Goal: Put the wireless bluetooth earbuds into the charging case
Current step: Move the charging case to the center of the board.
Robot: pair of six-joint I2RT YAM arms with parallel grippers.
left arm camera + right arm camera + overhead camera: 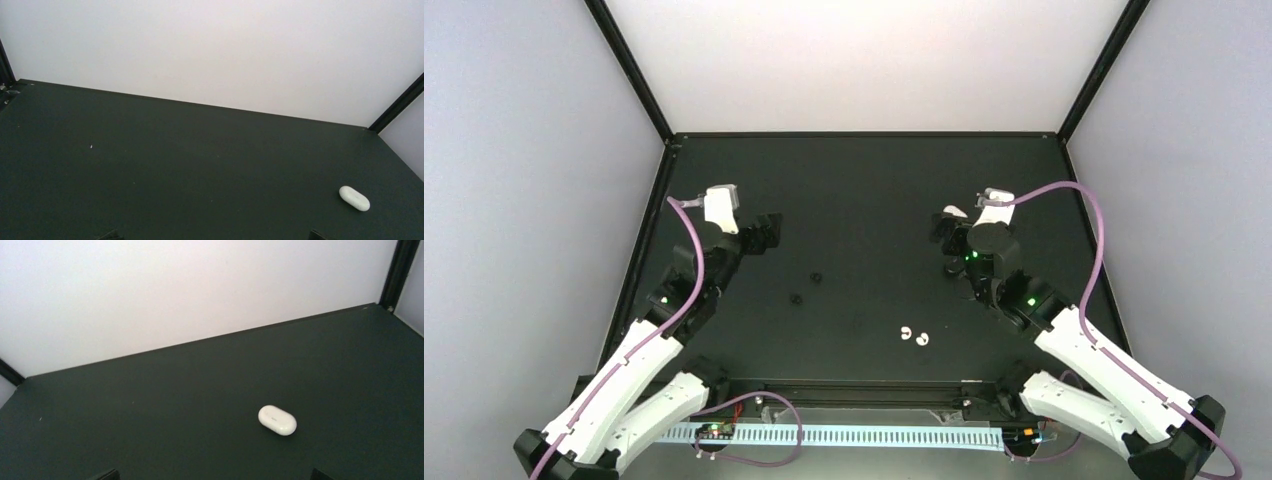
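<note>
Well, nothing is picked up yet: the left pincer [764,232] and right pincer [947,238] both gape wide and empty over the surface [864,170]. White earbuds [907,332] lie toward the near edge, black earbuds [816,275] near mid-surface. The charging case [277,420], seemingly closed, sits beside the right pincer. It likely needs opening first.

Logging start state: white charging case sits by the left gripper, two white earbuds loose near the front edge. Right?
No: top view shows the white charging case by the right gripper. The two white earbuds do lie loose near the front edge.
</note>
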